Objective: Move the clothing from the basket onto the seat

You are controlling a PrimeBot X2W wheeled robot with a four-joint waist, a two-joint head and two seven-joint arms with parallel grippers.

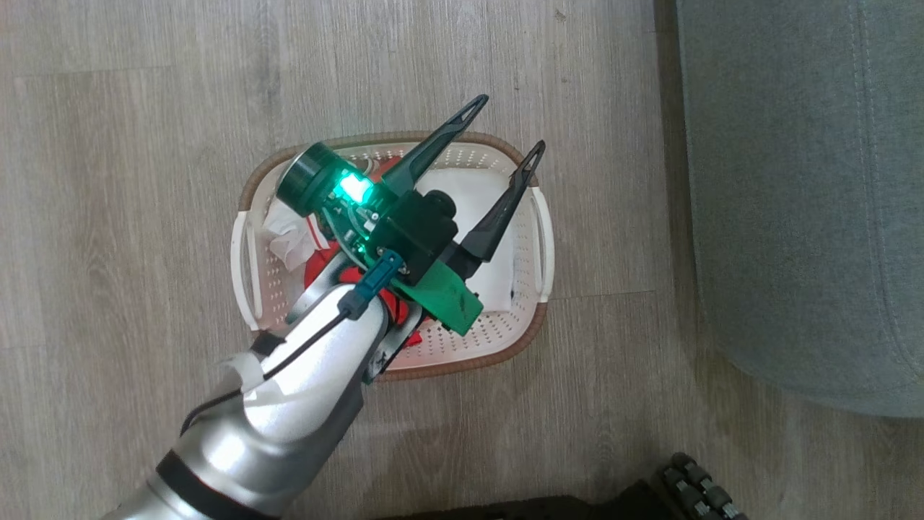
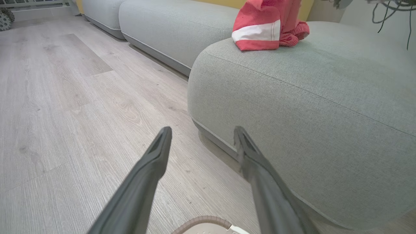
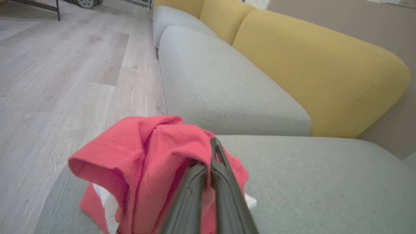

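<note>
- Pale wood floor (image 1: 108, 144) fills the head view, with the basket (image 1: 534, 339) at centre and the seat (image 1: 794, 180) along the right edge.
- Left gripper (image 1: 507, 124) hovers over the basket, fingers apart and empty, likely poised for the clothing (image 1: 321, 267) inside.
- Right gripper (image 3: 209, 162), at the low centre of its view, is clamped on a red garment (image 3: 139, 146) above the seat, apparently for release.
</note>
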